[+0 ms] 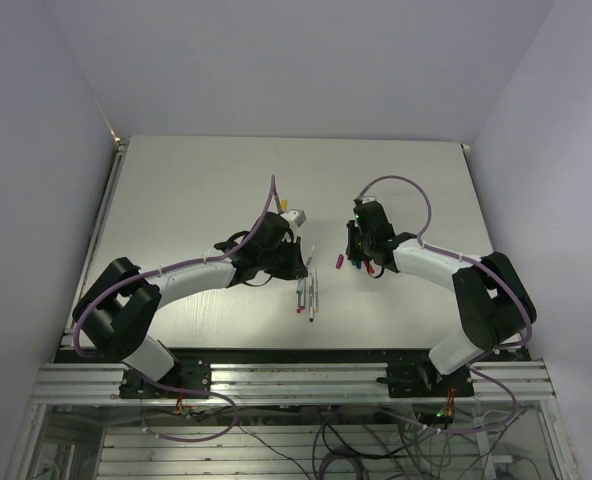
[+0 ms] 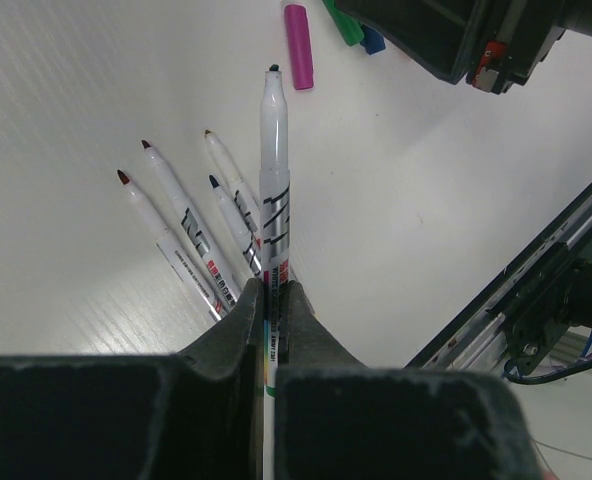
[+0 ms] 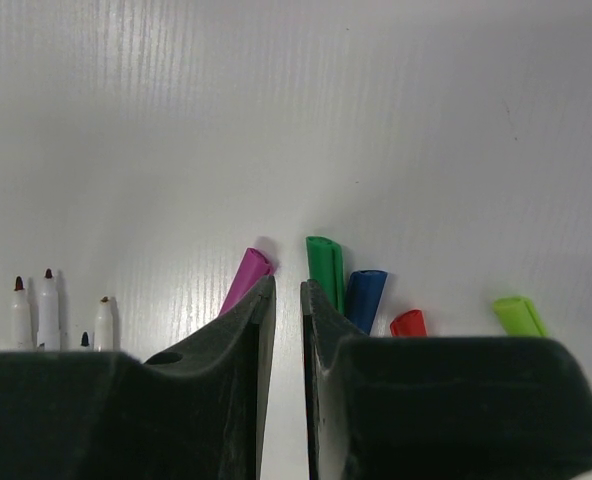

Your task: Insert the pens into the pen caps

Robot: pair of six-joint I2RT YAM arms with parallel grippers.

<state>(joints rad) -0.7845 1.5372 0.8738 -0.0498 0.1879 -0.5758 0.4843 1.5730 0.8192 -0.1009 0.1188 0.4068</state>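
Note:
My left gripper [image 2: 271, 290] is shut on a whitish pen [image 2: 274, 150] and holds it above the table, dark tip towards the purple cap [image 2: 297, 46]. Several other uncapped pens [image 2: 181, 215] lie side by side to its left, also in the top view [image 1: 306, 298]. My right gripper [image 3: 286, 285] is empty, jaws a little apart, low over the table between the purple cap [image 3: 244, 278] and the dark green cap [image 3: 325, 265]. The blue cap [image 3: 366, 295], red cap [image 3: 408, 323] and light green cap [image 3: 519, 315] lie to the right. An orange-yellow cap shows behind my left gripper in the top view.
The two grippers [image 1: 294, 262] [image 1: 361, 262] face each other near the table's middle, a short way apart. The right gripper's body [image 2: 456, 35] hangs just beyond the caps. An aluminium rail [image 1: 296, 378] runs along the near table edge.

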